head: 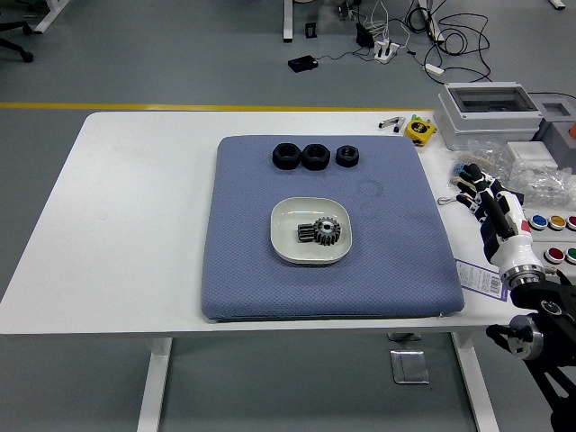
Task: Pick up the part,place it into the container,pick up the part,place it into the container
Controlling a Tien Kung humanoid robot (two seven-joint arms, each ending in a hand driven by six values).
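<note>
I'm seeing two gears [322, 231] lying in the dish [286, 243]; three nuts [314, 156] are waiting; my right hand [490, 200] is hanging open, empty.

The table [135, 225] looked smooth and matt white. The mat [396, 243] was blue textured cloth. The bowl [283, 236] showed glossy white, holding dull metal gears [326, 231]. Three nuts [314, 156] looked matt black.

A blue-grey pad [328, 225] with a fine dotted weave covers the middle of the white table [135, 225]. On it sit a cream-white dish [286, 236] holding dark grey metal gears [323, 231] and, at the far edge, three black nuts [314, 156]. The right hand [490, 202] is black and white, and a yellow tape measure [419, 130] lies far right.
</note>
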